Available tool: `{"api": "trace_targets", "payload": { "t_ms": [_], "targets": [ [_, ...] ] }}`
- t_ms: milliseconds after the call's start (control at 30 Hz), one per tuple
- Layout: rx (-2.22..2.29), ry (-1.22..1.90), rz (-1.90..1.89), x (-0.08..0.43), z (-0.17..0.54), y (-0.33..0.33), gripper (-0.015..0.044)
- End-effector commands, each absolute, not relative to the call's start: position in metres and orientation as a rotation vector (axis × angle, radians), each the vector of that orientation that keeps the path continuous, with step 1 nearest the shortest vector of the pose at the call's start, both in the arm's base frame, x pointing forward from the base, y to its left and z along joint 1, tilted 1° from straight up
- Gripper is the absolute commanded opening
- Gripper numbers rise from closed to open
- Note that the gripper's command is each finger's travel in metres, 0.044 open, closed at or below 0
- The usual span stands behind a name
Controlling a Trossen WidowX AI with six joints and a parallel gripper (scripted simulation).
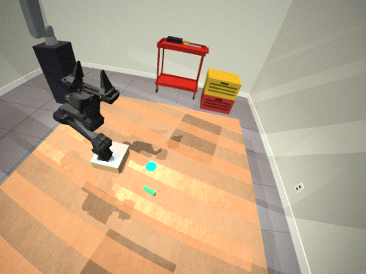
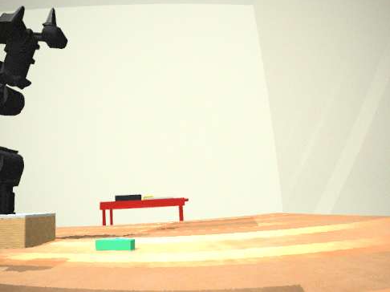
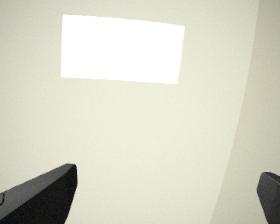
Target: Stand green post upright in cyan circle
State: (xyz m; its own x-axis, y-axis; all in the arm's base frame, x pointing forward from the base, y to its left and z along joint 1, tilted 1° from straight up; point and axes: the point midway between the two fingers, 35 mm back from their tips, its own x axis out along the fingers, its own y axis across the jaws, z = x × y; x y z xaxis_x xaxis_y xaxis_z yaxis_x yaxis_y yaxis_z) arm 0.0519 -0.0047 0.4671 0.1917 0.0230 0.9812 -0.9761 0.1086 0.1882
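The green post [image 1: 149,190] [image 2: 115,244] lies flat on the wooden table, a little in front of the cyan circle [image 1: 150,166]. The circle is a flat disc on the table right of the arm's base, with nothing on it. My gripper [image 1: 91,76] [image 2: 34,15] points upward, high above the arm's base and far from the post. Its fingers stand wide apart with nothing between them. In the wrist view only the two fingertips and the ceiling show, and my gripper [image 3: 170,180] is open there too.
The arm stands on a white and tan block [image 1: 109,161] [image 2: 27,229] at the table's left. A red cart [image 1: 182,64] [image 2: 143,205] and a yellow and red tool chest [image 1: 221,90] stand at the back wall. A dark cabinet [image 1: 55,68] stands at the back left.
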Motion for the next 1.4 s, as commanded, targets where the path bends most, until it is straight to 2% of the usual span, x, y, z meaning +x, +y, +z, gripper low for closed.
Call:
{"api": "trace_targets", "payload": {
  "t_ms": [0, 167, 200, 533, 800, 1067, 1367],
  "targets": [
    [1.193, -1.090, 0.996, 0.054, 0.468, -0.006, 0.0374],
    [1.208, -1.004, 0.697, 0.115, 0.472, -0.030, 0.0242],
    [1.207, -0.978, 0.631, 0.129, 0.471, -0.035, 0.0232],
    [1.108, -0.612, 0.048, 0.252, 0.424, -0.088, 0.0232],
    [0.951, -0.206, -0.289, 0.318, 0.350, -0.120, 0.0232],
    [0.757, 0.268, -0.490, 0.347, 0.263, -0.140, 0.0232],
    [0.534, 0.846, -0.539, 0.338, 0.172, -0.144, 0.0232]
  ]
}}
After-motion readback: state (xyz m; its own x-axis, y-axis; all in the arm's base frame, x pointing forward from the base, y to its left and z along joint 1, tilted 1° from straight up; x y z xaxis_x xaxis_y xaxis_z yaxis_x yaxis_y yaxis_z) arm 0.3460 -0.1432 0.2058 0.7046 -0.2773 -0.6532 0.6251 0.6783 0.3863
